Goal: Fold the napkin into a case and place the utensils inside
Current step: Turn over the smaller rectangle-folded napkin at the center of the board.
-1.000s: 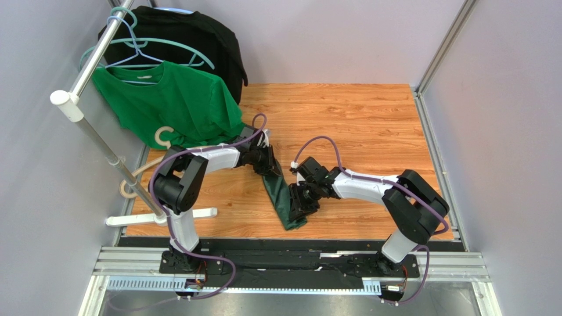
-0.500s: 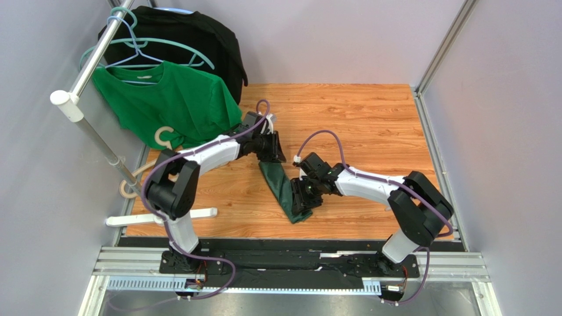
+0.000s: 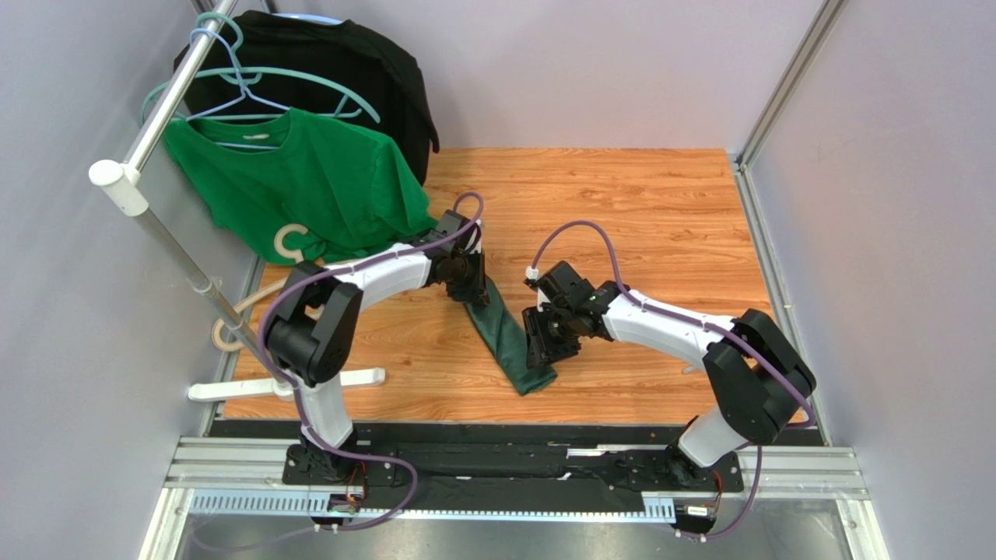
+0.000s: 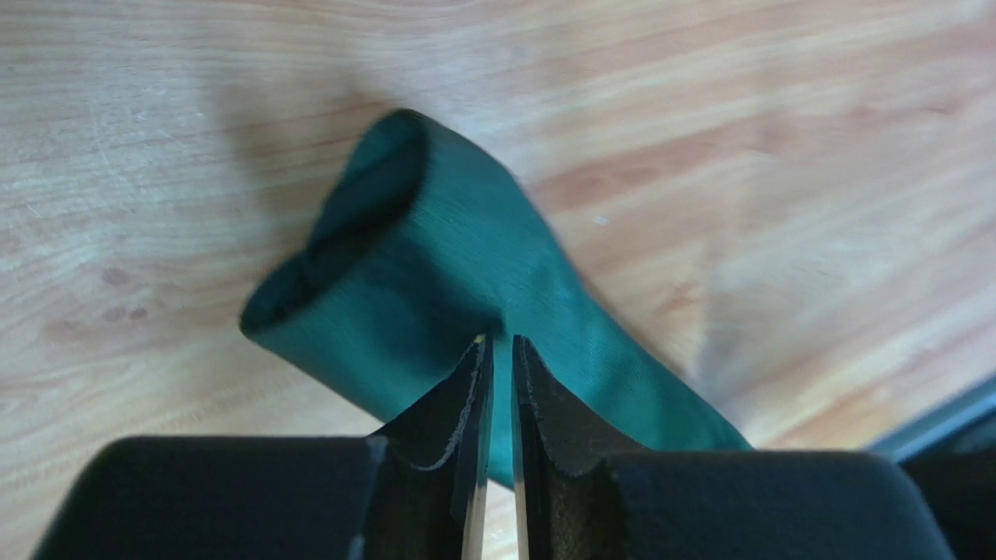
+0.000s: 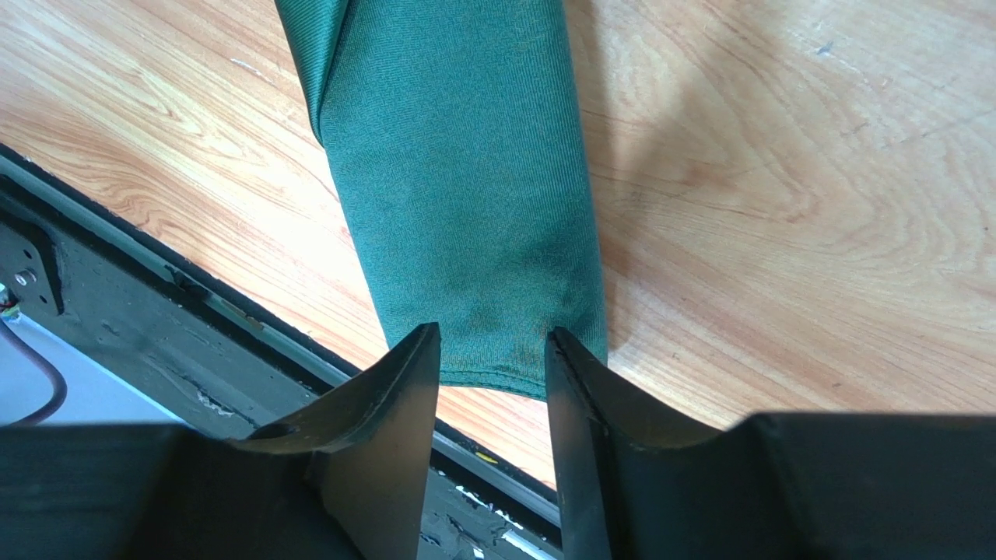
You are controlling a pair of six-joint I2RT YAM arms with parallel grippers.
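Observation:
The napkin is a dark green cloth folded into a narrow strip, lying slantwise on the wooden table. My left gripper sits at its far end. In the left wrist view its jaws are nearly shut just above the napkin, whose end gapes like a tube. My right gripper hovers over the near end. Its jaws stand open above the hem of the napkin with nothing between them. No utensils are in view.
A clothes rack stands at the left with a bright green T-shirt, a black garment and hangers. Its white foot lies by the left arm's base. A black rail runs along the near edge. Walls close in both sides.
My left gripper swung out toward the far right, then came back over the napkin's far end. The right gripper crept up along the strip, away from the near edge.

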